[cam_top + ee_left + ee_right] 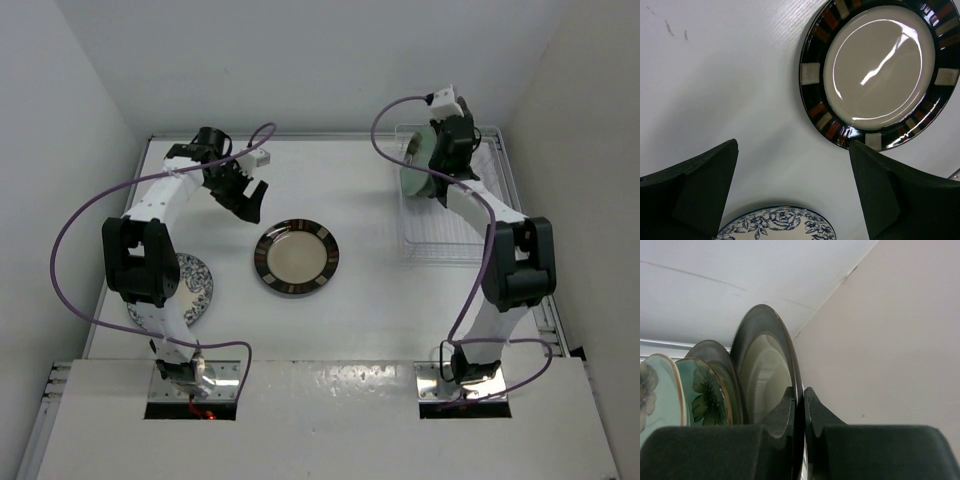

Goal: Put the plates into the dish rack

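My right gripper point(799, 395) is shut on the rim of a cream plate with a dark grey rim point(765, 360) and holds it on edge. Behind it stand another dark-rimmed plate point(715, 357) and two mint-green flower plates point(702, 395). In the top view my right gripper point(437, 160) is over the far end of the dish rack point(440, 245), where the plates point(416, 165) stand. My left gripper point(245, 202) is open and empty above the table. A cream plate with a brown patterned rim point(296, 258) lies flat at the centre. A white-blue floral plate point(192, 288) lies at the left, partly under the left arm.
In the left wrist view the patterned plate point(880, 70) is ahead to the right and the floral plate's edge point(775, 225) is between my open fingers point(705, 190). Walls close in at the back and on both sides. The rack's near half holds no plates.
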`<action>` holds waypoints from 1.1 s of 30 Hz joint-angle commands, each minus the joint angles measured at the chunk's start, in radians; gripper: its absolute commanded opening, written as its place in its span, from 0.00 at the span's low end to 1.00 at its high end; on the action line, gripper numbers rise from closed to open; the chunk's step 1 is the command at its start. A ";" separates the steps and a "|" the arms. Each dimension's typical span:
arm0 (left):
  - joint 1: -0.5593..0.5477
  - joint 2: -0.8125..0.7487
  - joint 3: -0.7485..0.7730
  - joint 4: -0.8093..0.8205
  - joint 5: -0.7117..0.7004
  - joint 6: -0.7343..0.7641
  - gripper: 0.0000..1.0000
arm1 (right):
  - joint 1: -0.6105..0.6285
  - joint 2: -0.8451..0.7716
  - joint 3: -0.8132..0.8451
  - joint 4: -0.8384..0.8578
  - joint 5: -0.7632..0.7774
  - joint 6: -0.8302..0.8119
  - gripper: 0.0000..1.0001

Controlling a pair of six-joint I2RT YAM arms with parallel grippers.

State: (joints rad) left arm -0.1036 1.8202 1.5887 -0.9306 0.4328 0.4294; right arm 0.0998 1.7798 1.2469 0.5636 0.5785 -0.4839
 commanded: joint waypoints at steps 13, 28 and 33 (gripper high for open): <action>-0.005 -0.024 0.027 -0.004 0.003 0.018 0.97 | 0.008 -0.063 -0.084 0.205 -0.002 0.083 0.00; -0.005 -0.004 0.017 -0.014 0.014 0.019 0.97 | -0.095 -0.105 -0.135 0.012 -0.131 0.413 0.45; -0.005 -0.027 -0.055 -0.004 -0.096 0.028 0.97 | -0.146 -0.189 -0.092 -0.099 -0.097 0.407 0.76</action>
State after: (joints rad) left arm -0.1036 1.8198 1.5734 -0.9337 0.4030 0.4450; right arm -0.0273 1.7000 1.0866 0.4980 0.4530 -0.1020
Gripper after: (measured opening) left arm 0.976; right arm 0.732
